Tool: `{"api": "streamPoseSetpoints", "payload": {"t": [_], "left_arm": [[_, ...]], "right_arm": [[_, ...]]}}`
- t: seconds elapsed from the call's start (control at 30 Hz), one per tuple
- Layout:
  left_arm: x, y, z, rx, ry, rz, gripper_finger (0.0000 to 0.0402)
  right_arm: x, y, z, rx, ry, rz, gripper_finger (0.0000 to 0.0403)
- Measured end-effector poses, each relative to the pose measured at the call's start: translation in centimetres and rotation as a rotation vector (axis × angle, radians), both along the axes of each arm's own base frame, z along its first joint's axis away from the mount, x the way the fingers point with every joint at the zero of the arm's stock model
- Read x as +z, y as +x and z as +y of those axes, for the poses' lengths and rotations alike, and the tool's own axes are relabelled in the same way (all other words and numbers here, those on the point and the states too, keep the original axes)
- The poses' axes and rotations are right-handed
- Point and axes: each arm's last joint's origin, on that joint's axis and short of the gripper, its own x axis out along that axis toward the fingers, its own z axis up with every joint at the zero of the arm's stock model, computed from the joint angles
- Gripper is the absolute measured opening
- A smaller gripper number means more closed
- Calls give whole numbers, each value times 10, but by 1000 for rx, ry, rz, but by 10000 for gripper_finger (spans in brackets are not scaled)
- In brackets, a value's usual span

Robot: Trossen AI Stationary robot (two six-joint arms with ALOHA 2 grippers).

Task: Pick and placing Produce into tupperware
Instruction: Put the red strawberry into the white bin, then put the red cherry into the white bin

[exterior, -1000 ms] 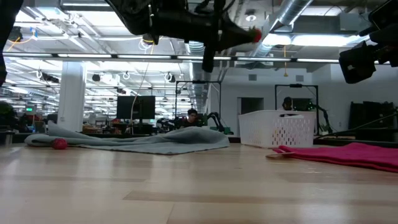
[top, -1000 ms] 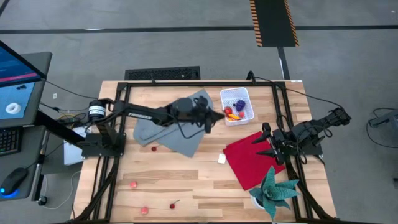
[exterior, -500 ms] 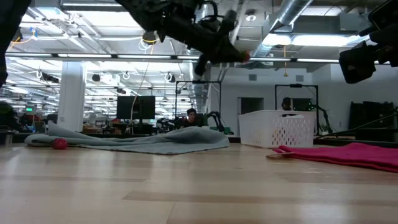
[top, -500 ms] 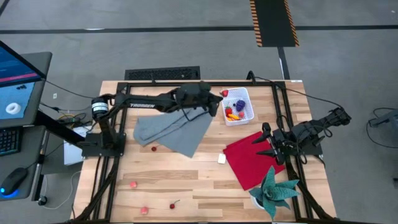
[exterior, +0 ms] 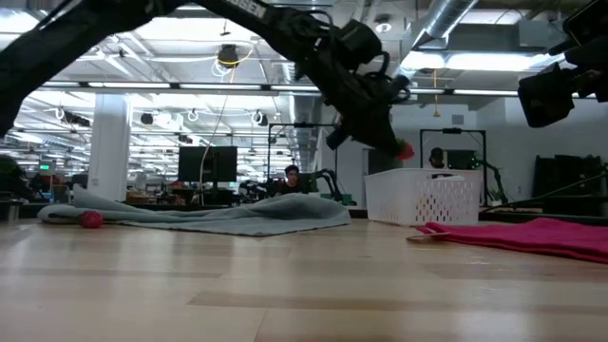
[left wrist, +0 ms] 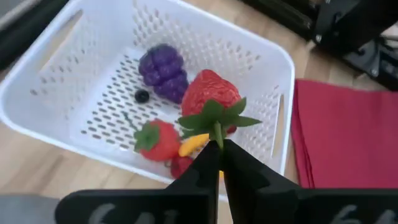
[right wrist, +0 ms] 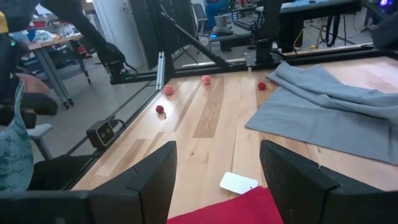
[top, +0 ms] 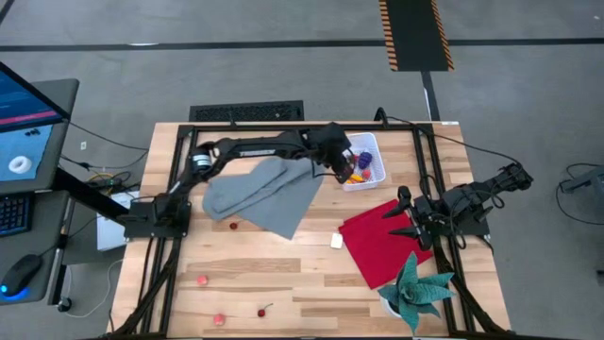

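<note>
My left gripper (left wrist: 219, 148) is shut on a red strawberry (left wrist: 210, 93) and hangs over the white tupperware tub (top: 376, 178), which stands near the table's far edge. The tub (left wrist: 281, 59) holds a purple grape bunch (left wrist: 163, 65), a smaller strawberry (left wrist: 160, 138), a yellow piece (left wrist: 191, 145) and a dark berry (left wrist: 142, 96). In the low view the held strawberry (exterior: 406, 150) shows just above the tub's rim (exterior: 423, 174). Loose berries (top: 233, 225) (top: 201, 280) lie on the wood. My right gripper (top: 404, 215) waits open over the red cloth (top: 377, 247). My left gripper pinches the strawberry by its green leafy cap (left wrist: 217, 124) between the two fingertips (left wrist: 205, 163), coming from above and slanting toward the table's right. The strawberry is lifted clear and hangs beyond the fingers, red body pointing down into the tub.
A grey cloth (top: 264, 194) lies spread left of the tub, with a red berry by its near edge. A small flat white piece (top: 336, 241) sits beside the red cloth. A teal plant (top: 415, 293) stands at the near right corner. More berries (top: 219, 319) (top: 261, 312) lie near the near edge.
My left arm has swung from above the grey cloth toward the table's far right, carrying the strawberry, and has tipped down so the berry now hangs just over the tub. It has stayed shut on it. My right arm has kept still.
</note>
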Motion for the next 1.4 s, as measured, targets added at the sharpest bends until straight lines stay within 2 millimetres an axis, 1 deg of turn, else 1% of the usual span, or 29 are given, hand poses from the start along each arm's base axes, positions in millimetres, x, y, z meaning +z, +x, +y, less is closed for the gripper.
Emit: {"api": "streamPoseSetpoints", "payload": {"t": [0.07,0.1,0.17,0.37,0.43,0.53,0.63,0.73,0.83,1.03,1.13,1.23,1.3,1.33,1.4], "left_arm": [[-1,6,2,-5,8,-8,8],[-3,7,2,-2,9,0,15],[-1,12,4,-4,17,-35,34],[-1,12,4,5,34,-21,112],[-1,9,4,13,37,3,130],[2,4,2,-19,63,50,137],[1,-2,-5,-56,64,130,134],[-2,-7,-22,-128,69,231,128],[-3,-13,-44,-202,74,328,124],[-5,-14,-89,-333,95,406,122],[-1,-13,-119,-403,94,336,122],[9,-9,-158,-491,114,140,122],[20,-9,-181,-565,147,-7,122],[26,-11,-190,-592,162,-61,122],[33,-21,-199,-607,176,-108,122]], "right_arm": [[0,0,0,-1,-1,1,254],[0,0,0,0,0,0,254],[0,0,0,-1,0,0,254],[0,0,0,-1,0,0,254],[0,0,0,-1,0,0,254],[0,0,0,-1,0,0,254],[0,0,0,-1,0,0,254],[0,0,0,0,0,0,254],[0,0,0,0,0,0,254],[0,0,0,-1,0,0,254],[0,0,0,0,0,0,254],[0,0,0,-1,0,0,254],[0,0,0,0,0,0,254],[0,0,0,-1,0,0,254],[0,0,0,0,0,0,254]]}}
